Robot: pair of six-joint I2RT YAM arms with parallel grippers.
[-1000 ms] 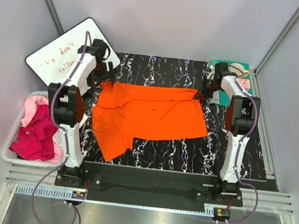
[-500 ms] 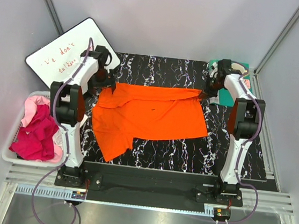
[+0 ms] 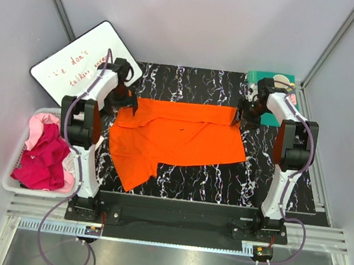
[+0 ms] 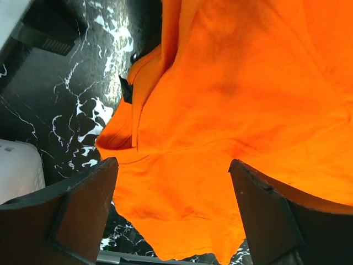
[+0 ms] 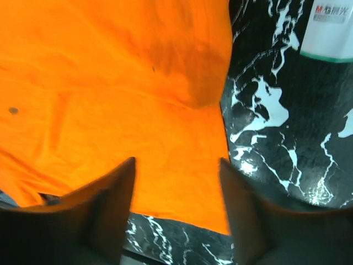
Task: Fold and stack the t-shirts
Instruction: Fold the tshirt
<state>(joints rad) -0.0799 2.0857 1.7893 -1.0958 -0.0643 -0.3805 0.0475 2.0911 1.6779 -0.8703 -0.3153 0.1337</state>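
Observation:
An orange t-shirt (image 3: 176, 139) lies spread on the black marbled table (image 3: 273, 182), one sleeve pointing to the near left. My left gripper (image 3: 129, 101) hovers open over the shirt's far left corner; in the left wrist view orange cloth (image 4: 237, 99) fills the space below the gripper (image 4: 174, 212), untouched by the fingers (image 4: 71, 215). My right gripper (image 3: 241, 116) stands open over the far right corner, and the cloth (image 5: 110, 83) lies flat under the gripper (image 5: 176, 207). Magenta and pale pink t-shirts (image 3: 43, 155) sit crumpled in a basket at the left.
The white basket (image 3: 14, 185) stands off the table's left edge. A whiteboard (image 3: 76, 63) with red writing leans at the far left. A teal mat (image 3: 266, 77) with small items lies at the far right corner, just behind my right arm.
My right gripper has opened and let go of the shirt's far right corner, which now lies on the table. The left gripper has shifted slightly toward the shirt's far left corner.

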